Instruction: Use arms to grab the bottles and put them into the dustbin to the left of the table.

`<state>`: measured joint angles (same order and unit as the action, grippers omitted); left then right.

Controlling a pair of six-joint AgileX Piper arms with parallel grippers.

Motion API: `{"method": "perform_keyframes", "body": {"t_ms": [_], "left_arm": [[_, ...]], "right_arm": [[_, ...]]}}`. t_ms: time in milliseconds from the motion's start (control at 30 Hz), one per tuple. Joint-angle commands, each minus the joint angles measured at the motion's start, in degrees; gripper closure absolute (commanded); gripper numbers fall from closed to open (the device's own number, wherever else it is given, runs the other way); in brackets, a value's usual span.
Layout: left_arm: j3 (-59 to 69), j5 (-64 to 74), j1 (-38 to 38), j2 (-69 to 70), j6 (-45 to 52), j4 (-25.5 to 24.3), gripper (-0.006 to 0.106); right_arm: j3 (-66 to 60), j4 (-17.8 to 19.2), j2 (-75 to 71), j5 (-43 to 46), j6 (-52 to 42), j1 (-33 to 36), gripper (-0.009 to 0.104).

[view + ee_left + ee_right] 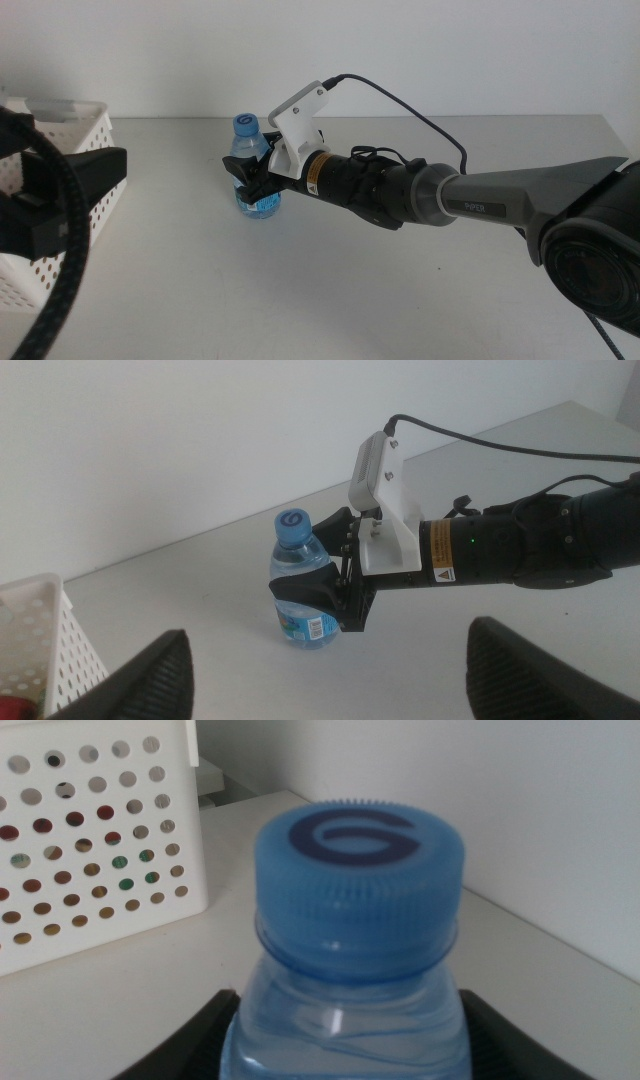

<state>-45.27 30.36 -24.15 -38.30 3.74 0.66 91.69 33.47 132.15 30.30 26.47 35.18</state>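
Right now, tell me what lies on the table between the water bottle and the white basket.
Only bare table, per the middle view. The water bottle sits in the right pincer, apart from the basket.

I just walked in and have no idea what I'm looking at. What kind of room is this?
Probably a robotics test lab, not a home or a shop. A plain grey table against a bare wall holds only a water bottle, gripped by the right claw, and a white basket. The left claw waits nearby.

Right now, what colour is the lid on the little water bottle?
Blue, with a dark swirl mark on top. The cap shows best in the right wrist view.
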Motion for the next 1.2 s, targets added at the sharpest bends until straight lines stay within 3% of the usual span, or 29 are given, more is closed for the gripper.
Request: {"method": "perform_keyframes", "body": {"t_ms": [0,167,233,400,600,933,967,1033,1167], "left_arm": [[-1.54,-4.09,-0.43,0.07,-0.88,0.08,0.007],[-1.54,-4.09,-0.43,0.07,-0.88,0.08,0.007],[-1.54,-4.09,-0.43,0.07,-0.88,0.08,0.007],[-1.54,-4.09,-0.43,0.07,-0.88,0.08,0.007],[-1.54,-4.09,-0.43,0.07,-0.88,0.08,0.007],[-1.54,-4.09,-0.43,0.07,-0.88,0.08,0.007],[-1.54,-4.09,-0.43,0.07,-0.88,0.08,0.007],[-1.54,-4.09,-0.43,0.07,-0.88,0.08,0.007],[-1.54,-4.08,-0.43,0.07,-0.88,0.08,0.007]], "right_arm": [[1.51,-0.63,-4.41,5.01,1.38,0.26,0.062],[1.52,1.61,-5.65,1.8,4.12,0.26,0.026],[1.45,3.38,-7.22,-1.88,7.08,0.26,0.018],[-3.68,8.53,-15.02,-9.77,15.81,-0.31,0.02],[-19.55,14.09,-30.03,-10.09,18.78,-1.86,0.03],[-40.69,16.79,-58.85,-21.16,22.2,-2.04,0.032],[-42.94,15.74,-61.46,-22.39,21.24,-2.04,0.032],[-46.97,8.69,-66.24,-24.99,16.05,-2.04,0.032],[-53.68,-13.51,-77.47,-33.19,-7.31,-2.04,0.032]]}}
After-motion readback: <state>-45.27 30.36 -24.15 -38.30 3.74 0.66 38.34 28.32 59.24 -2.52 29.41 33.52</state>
